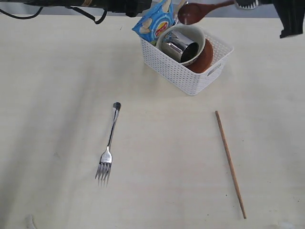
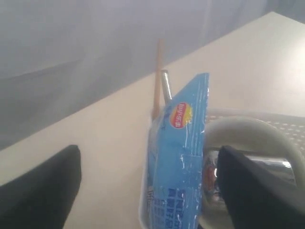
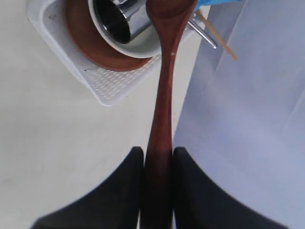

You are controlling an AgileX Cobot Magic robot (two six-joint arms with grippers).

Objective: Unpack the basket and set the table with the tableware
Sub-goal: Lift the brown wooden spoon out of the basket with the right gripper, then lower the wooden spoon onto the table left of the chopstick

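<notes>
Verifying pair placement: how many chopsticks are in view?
2. One chopstick lies on the table, right of the fork; the second chopstick stands in the basket beside the snack packet.

Bright, even light, with soft shadow on the table [image 1: 43,119] at nine o'clock. The packet [image 2: 178,157] is sharp; the cup [image 1: 180,45] glints.

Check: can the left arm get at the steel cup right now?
Probably not cleanly. The left gripper is open, but the blue snack packet stands between its jaws, ahead of the steel cup lying in the cream bowl. The right gripper's wooden spoon hangs close too.
</notes>
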